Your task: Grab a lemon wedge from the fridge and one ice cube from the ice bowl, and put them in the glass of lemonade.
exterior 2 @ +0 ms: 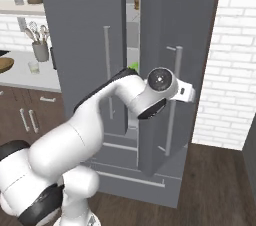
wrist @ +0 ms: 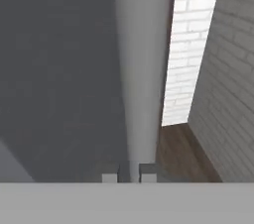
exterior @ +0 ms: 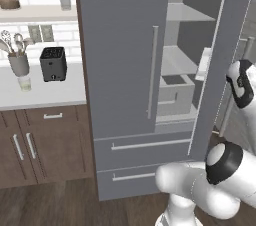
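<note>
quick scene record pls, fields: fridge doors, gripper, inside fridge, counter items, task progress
fridge doors: fridge left door shut, right door swung part open
gripper: gripper shut on the right door handle
inside fridge: shelves and a grey box; a small green thing shows in the door gap, too small to name
counter items: utensil cup, black toaster, glass of lemonade, ice bowl at the edge
task progress: door being opened; nothing picked yet

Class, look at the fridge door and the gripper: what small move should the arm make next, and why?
Probably keep hold of the handle and swing the door wider: the gripper is shut on it, the fridge right door is only part open, and the shelves need a wider gap for reaching in.
</note>
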Available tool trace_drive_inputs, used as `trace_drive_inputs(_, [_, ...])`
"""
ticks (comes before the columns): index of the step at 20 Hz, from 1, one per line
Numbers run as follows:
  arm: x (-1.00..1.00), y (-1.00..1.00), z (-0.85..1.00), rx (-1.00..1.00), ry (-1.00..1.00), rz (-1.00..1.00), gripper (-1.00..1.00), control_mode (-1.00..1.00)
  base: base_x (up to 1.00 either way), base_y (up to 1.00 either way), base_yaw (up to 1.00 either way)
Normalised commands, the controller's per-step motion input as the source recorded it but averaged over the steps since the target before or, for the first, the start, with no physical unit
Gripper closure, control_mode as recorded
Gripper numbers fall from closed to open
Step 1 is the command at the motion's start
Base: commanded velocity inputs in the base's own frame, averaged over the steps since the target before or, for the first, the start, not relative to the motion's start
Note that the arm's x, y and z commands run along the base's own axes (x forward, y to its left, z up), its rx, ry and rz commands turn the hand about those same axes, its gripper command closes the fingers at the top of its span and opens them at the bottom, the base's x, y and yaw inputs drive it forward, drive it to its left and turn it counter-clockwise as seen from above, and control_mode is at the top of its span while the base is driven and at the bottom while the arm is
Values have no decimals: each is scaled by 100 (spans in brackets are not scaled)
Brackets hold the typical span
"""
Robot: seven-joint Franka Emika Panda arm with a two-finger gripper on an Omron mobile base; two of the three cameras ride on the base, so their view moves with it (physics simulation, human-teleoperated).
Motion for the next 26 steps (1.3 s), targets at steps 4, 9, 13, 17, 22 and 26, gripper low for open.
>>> trace_drive_inputs(4, [-82, -13, 21, 1, 1, 0, -100, -100, 0, 0, 0])
trace_drive_inputs(9, [-66, 10, 41, 0, 1, -11, -100, -100, 0, 0, 0])
trace_drive_inputs(13, [-39, 56, 44, -13, 0, -5, -100, -100, 0, 0, 0])
trace_drive_inputs(17, [-1, 97, 27, -21, -1, 0, -100, -100, 0, 0, 0])
trace_drive_inputs(22, [48, 90, 19, -14, 0, 0, -100, -100, 0, 0, 0])
trace_drive_inputs(26, [79, 48, 21, -9, 8, -1, -100, -100, 0, 0, 0])
